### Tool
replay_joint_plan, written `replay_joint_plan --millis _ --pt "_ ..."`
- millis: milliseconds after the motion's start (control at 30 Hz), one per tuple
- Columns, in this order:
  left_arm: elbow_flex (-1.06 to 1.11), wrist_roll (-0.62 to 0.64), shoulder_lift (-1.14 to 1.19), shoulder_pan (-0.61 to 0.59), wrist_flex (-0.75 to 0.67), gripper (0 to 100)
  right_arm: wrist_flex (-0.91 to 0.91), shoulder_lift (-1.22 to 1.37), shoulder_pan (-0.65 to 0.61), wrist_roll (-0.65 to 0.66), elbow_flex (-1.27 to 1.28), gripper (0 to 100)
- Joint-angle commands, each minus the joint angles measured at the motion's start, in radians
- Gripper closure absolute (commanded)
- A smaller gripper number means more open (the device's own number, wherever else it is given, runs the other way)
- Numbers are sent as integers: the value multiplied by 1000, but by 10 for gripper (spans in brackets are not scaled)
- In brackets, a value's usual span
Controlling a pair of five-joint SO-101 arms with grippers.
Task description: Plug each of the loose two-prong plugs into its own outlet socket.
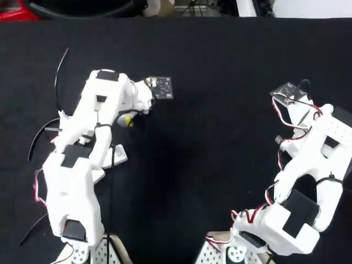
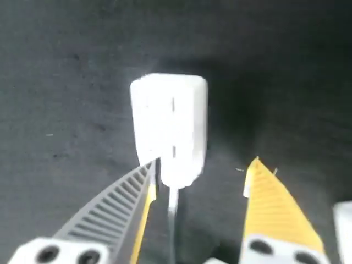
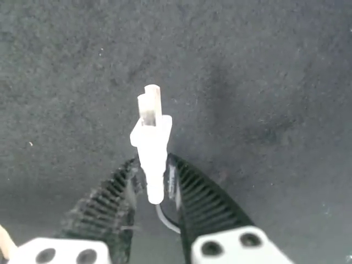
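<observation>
Currently, the right fingers (image 3: 203, 203), a black ribbed pair, are clenched on the rear body of a white two-prong plastic plug (image 3: 151, 137). The prongs project straight ahead of the fingertips, and a thin lead trails back between the fingers. This grip leaves the prongs unobstructed, which is judged to suit insertion. The left fingers (image 2: 121, 192), one grey and ribbed, one yellow, are spread and grasp nothing. A white rectangular plastic outlet socket (image 2: 169, 124) lies just ahead of them with its slotted face toward the wrist camera. Its near end is against the grey fingertip and apart from the yellow one, and its lead runs back between the fingers. This placement suggests the left fingers are set to steady the socket, though no clamp is applied. No prong is in the socket's slots, so this connection is not yet made. The counter (image 1: 209, 137) is covered in matt black cloth. Beyond its far edge, a red object (image 1: 11, 12) and pale fittings are visible.
</observation>
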Motion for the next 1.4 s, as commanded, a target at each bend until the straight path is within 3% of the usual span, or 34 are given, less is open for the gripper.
replay_joint_plan --millis 0,167,467,700,900,1367 --pt "-143 -2 94 8 77 740 -5 -36 -21 -14 -4 987" --pt "-242 81 198 8 95 761 -6 -36 -21 -14 -2 987" --pt "-297 112 210 48 229 970 -8 -36 -21 -14 -4 987" --pt "-449 222 210 88 419 972 -6 -36 -21 -14 -4 987" --pt "-533 235 210 209 612 972 -6 -36 -15 -14 -2 987" --pt "-544 497 167 435 605 972 -51 -44 15 -8 47 987"
